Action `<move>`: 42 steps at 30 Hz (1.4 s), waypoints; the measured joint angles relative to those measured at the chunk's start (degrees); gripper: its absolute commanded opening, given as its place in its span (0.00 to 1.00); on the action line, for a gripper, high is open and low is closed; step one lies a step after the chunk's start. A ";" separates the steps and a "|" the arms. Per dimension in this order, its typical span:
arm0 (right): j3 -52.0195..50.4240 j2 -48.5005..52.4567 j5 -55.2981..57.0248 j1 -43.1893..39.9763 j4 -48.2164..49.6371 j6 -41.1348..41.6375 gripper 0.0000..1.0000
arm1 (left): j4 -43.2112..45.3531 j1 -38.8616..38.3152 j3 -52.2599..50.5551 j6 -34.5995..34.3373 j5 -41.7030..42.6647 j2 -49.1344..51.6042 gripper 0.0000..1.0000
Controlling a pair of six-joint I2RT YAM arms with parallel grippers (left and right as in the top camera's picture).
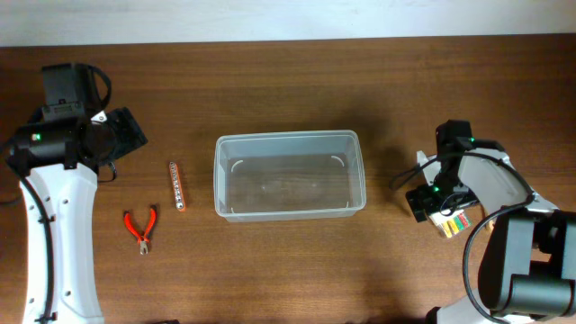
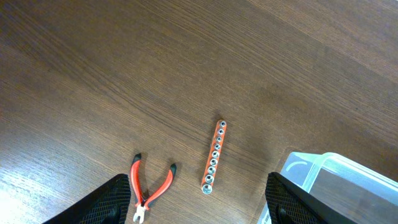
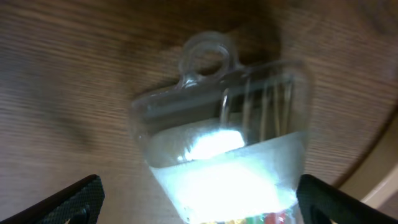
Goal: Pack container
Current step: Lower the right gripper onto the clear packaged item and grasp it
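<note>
The clear plastic container (image 1: pixel 288 138) stands empty at the table's middle; its corner shows in the left wrist view (image 2: pixel 348 177). Red-handled pliers (image 1: pixel 139 227) (image 2: pixel 152 186) and an orange socket bar (image 1: pixel 176 184) (image 2: pixel 214 157) lie left of it. My left gripper (image 1: pixel 121 135) (image 2: pixel 199 208) is open and empty, high above these tools. My right gripper (image 1: pixel 430 193) (image 3: pixel 199 202) is open, low over a clear blister pack (image 1: pixel 453 221) (image 3: pixel 224 143) with coloured pieces, right of the container. Its fingers stand on either side of the pack, apart from it.
The table is dark wood. Its far edge meets a white wall (image 1: pixel 288 18). The right arm's base (image 1: pixel 531 270) fills the lower right corner, and the left arm's white link (image 1: pixel 58 243) runs along the left side.
</note>
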 measured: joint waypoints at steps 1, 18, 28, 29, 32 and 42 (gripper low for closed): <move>-0.39 0.00 0.37 0.00 0.63 0.20 0.99 | 0.00 -0.02 0.00 0.00 0.00 0.00 0.72; -3.72 -0.28 -1.09 -0.07 7.23 0.79 0.98 | 0.00 -0.02 0.00 0.00 -0.15 0.00 0.72; -4.11 -0.44 -4.17 -1.70 8.98 0.81 1.00 | -0.02 -0.02 0.00 0.00 -0.20 0.00 0.72; -4.17 -0.44 -4.85 -2.23 9.05 0.81 1.00 | -0.02 0.00 0.00 0.00 -0.20 0.00 0.72; -4.39 -0.44 -6.40 -3.69 9.20 0.87 0.98 | -0.04 -0.02 0.00 0.00 -0.20 0.00 0.72; -4.63 -0.44 -7.82 -5.84 9.33 1.07 0.85 | -0.02 0.00 0.00 0.00 -0.20 0.00 0.72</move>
